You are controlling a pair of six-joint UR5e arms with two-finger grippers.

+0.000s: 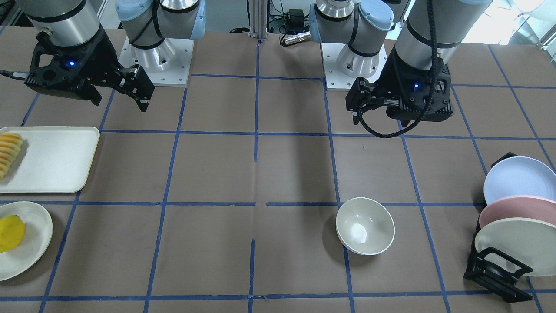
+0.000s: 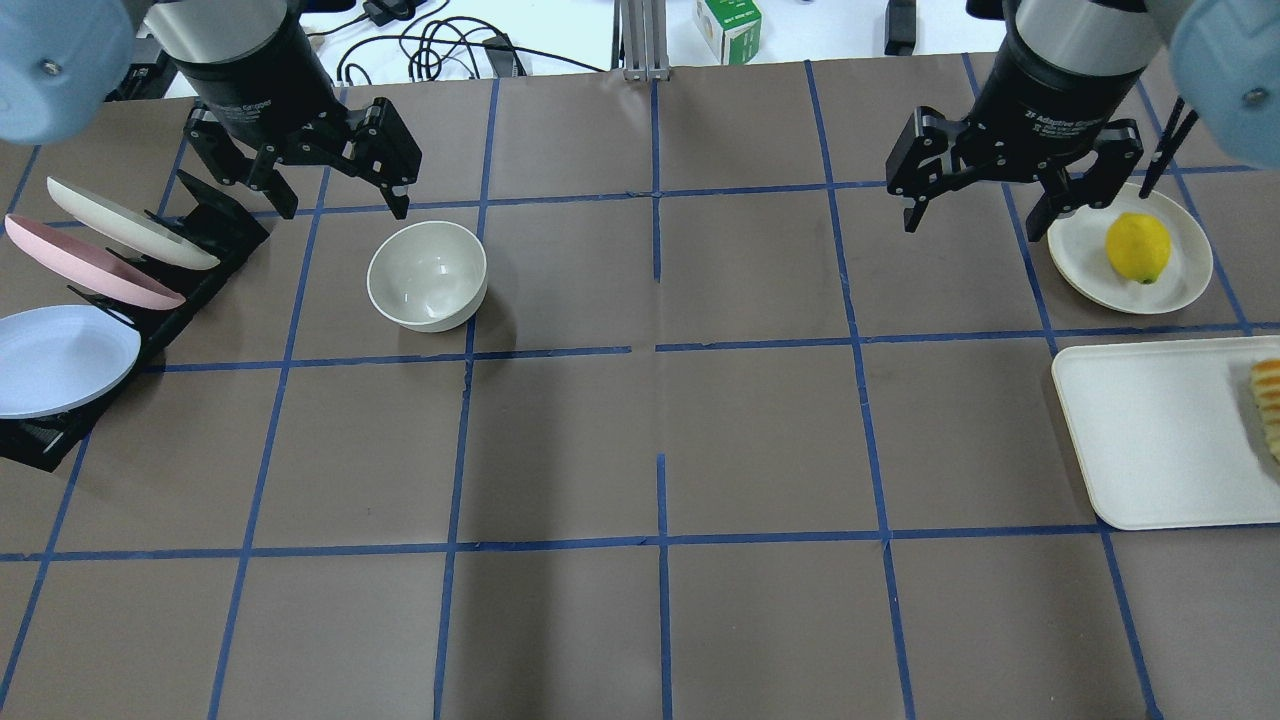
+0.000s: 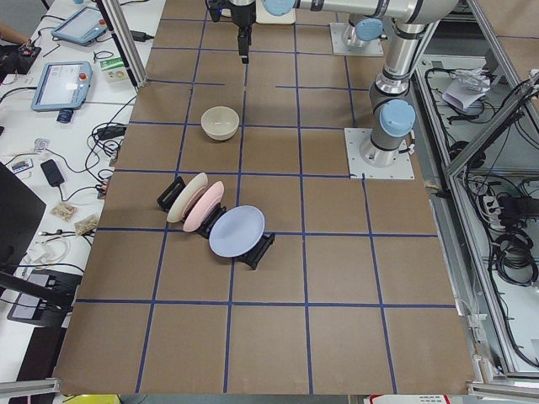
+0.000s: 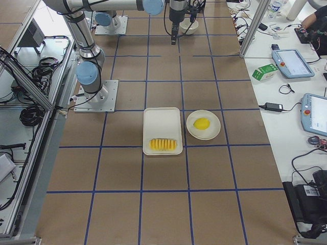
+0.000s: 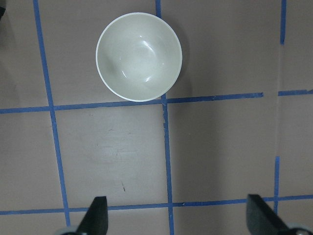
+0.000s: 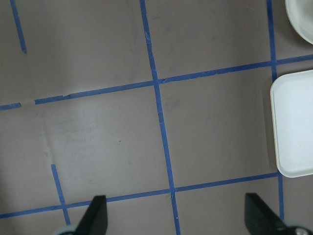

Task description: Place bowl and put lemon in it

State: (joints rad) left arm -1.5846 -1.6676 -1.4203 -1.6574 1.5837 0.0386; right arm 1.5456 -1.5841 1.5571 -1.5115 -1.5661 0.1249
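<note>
Off-white bowl [image 2: 427, 275] sits upright, mouth up, on the brown table [image 2: 660, 440], on the robot's L half, beside a crossing of blue tape lines. The lemon [image 2: 1138, 247] lies well apart from it on the R half, resting on a round white plate [image 2: 1085, 265]. L gripper [image 2: 342, 205] hangs above the table near the bowl w/ both fingers spread wide, gripping nothing and touching nothing. In the L wrist view the bowl shows at the top of the pic, clear of the two fingertips [image 5: 96, 215] at the bottom edge. R gripper [image 2: 975, 228] also hangs in the air, fingers spread wide, nothing held. It is just beside the lemon's plate in the overhead view, not touching it. The R wrist view shows bare table and tape under it, w/ the tray edge at one side. A white rectangular tray [image 2: 1160, 430] lies next to the plate, nearer the robot, w/ a ridged bread roll at its outer end. A black rack [image 2: 215, 215] to the bowl's L holds three tilted plates: cream, pink, pale blue.
</note>
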